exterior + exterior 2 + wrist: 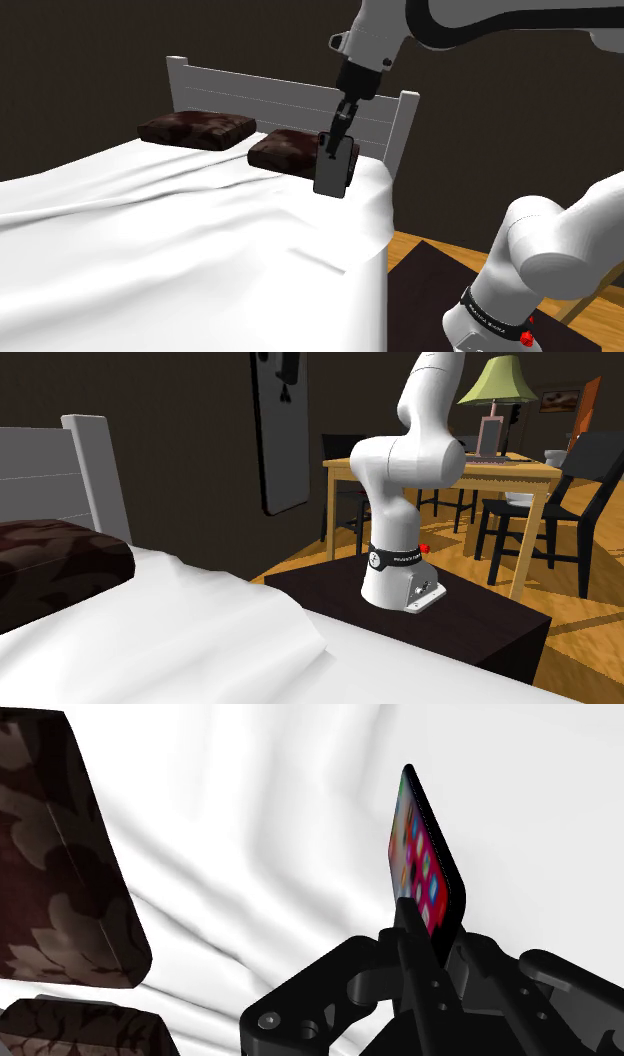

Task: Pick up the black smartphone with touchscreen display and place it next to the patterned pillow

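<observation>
**Item 1.** We list an all-black two-finger gripper (pixel 338 138) (pixel 425 919). Its fingers are drawn nearly together and clamp one end of a thin black slab smartphone (pixel 333 172) (pixel 428 854), whose lit screen shows rows of coloured icons. The smartphone hangs straight down from the fingertips, over the bed's corner. We cannot tell whether its lower edge touches the sheet.

**Item 2.** We record a dark brown rectangular pillow with a pale floral pattern, the nearer pillow (pixel 288 150). It lies flat just beside the held smartphone, on the screen's side. In the wrist view a strip of bare sheet separates the two.

**Item 3.** We note a second pillow (pixel 195 128) of the same pattern. It lies farther from the gripper, beyond the nearer pillow and along the headboard.

**Item 4.** We enter a white rumpled bed sheet (pixel 150 240) (pixel 250 824) spread beneath the gripper. A white slatted headboard (pixel 260 95) stands upright behind it.

**Item 5.** We list the white arm (pixel 380 35) (pixel 410 462) rising from a dark box stand (pixel 480 617) at the bedside.

**Item 6.** Beyond the stand we note a light wooden table (pixel 440 470), a green-shaded lamp (pixel 505 377) standing on it, and a dark chair (pixel 560 492).
</observation>
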Action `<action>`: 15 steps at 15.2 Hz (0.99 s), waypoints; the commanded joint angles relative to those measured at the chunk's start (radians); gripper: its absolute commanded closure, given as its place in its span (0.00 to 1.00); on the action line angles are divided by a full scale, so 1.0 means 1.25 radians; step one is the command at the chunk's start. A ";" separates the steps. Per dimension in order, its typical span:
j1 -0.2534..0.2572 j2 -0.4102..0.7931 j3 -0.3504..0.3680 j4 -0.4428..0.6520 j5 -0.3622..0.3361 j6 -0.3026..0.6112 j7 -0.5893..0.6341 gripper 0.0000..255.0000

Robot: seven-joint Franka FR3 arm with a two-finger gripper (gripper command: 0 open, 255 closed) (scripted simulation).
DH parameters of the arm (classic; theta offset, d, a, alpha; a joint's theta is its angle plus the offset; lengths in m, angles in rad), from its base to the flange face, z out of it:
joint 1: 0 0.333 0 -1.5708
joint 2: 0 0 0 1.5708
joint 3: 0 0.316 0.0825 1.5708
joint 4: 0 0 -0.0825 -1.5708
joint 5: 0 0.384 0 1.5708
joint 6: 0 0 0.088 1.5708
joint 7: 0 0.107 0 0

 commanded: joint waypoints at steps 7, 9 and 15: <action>-0.048 0.170 -0.076 0.140 -0.035 0.020 -0.106 1.00; -0.059 0.217 -0.092 0.184 -0.040 0.020 -0.130 1.00; -0.087 0.367 -0.136 0.343 -0.044 0.006 -0.199 1.00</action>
